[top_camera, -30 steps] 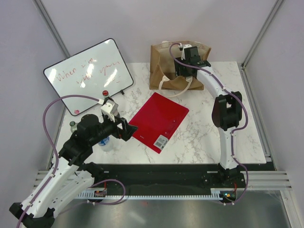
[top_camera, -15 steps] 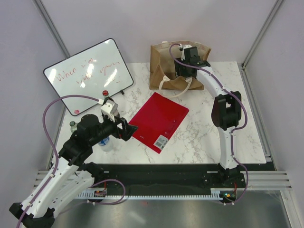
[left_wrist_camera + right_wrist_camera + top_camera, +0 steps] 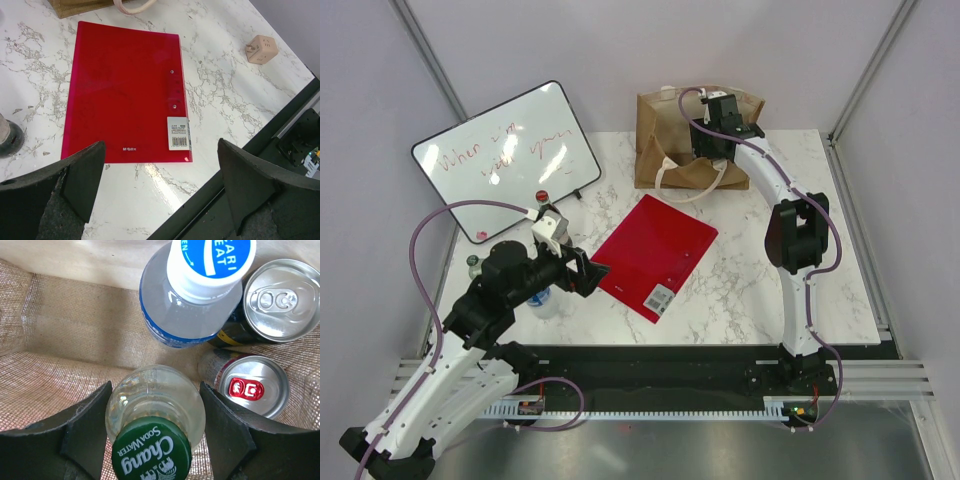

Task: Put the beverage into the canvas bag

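Cans, blue-capped bottle crowd soda bottle gripped by right jaws; left jaws gape wide.

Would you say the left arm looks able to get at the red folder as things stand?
Probably yes. The left fingers stand open over the red folder, nothing lies on it, and the right arm is away at the canvas bag, holding a Chang soda water bottle inside it.

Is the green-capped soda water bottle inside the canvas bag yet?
Inside: the canvas bag's woven walls surround the soda water bottle, gripped by the right end effector beside two cans.
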`<state>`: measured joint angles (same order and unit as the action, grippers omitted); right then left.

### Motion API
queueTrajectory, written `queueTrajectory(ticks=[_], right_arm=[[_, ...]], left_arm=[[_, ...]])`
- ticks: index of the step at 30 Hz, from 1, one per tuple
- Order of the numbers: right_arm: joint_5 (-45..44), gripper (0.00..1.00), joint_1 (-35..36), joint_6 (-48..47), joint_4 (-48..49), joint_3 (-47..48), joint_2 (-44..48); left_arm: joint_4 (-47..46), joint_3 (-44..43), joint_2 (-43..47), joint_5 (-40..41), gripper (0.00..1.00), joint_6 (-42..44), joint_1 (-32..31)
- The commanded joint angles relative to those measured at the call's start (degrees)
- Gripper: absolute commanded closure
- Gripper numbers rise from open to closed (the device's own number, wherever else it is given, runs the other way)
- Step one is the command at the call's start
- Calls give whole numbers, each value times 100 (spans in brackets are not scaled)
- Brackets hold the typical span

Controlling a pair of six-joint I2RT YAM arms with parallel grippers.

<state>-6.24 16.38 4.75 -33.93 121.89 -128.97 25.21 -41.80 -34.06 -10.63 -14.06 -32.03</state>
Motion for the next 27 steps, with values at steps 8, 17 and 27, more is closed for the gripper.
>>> queueTrajectory(ticks=[8,17,27], right_arm=[[-167,29,-30,78,106,520,249],[-70,29,-12,61,-61,573,-102],[-114,25,5,43,-149,635,-357]], left_arm=[[-78,-21,58,26,0,88,-31],[-78,-12,84,44,0,88,-31],[-78,-21,49,61,0,97,-31]])
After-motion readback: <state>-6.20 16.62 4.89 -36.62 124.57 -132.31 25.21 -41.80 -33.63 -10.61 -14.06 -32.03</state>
